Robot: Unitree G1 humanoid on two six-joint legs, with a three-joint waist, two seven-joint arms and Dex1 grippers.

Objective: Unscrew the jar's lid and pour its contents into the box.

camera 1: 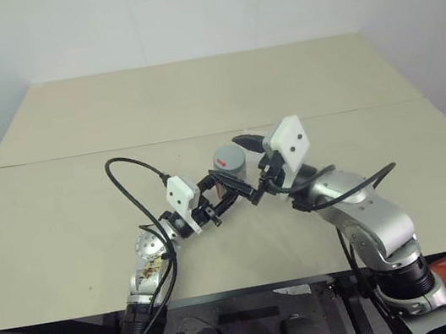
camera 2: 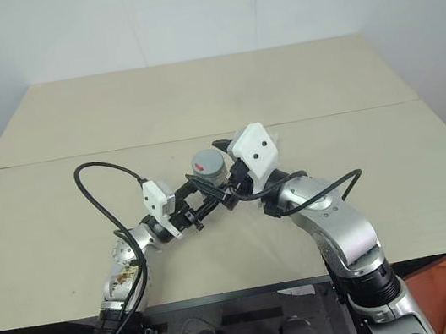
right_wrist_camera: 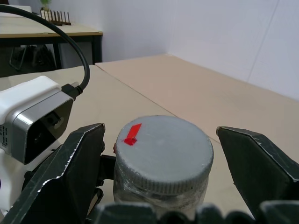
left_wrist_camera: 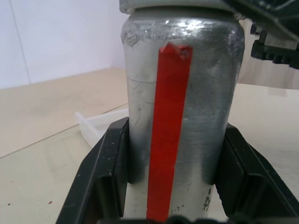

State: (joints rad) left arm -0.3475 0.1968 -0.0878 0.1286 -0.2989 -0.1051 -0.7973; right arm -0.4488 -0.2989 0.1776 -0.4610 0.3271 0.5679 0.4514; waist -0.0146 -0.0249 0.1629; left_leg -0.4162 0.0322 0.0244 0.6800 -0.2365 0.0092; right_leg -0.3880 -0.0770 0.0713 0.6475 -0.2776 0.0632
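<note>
Gripping the jar [left_wrist_camera: 182, 116] above the worktop [camera 1: 86, 216], our left end effector [camera 1: 228, 185] is clamped shut; our right end effector [right_wrist_camera: 163, 154] is spread around the lid [right_wrist_camera: 163, 151]. Unscrewing is underway; next we need to close and twist.

Jar [left_wrist_camera: 182, 112] cut off at its base by the left wrist view's edge, flanks hidden behind black fingers [left_wrist_camera: 100, 186]; box [left_wrist_camera: 100, 125] mostly hidden behind the jar; lid [right_wrist_camera: 162, 154] underside and jar body below it barely discernible in the right wrist view
</note>
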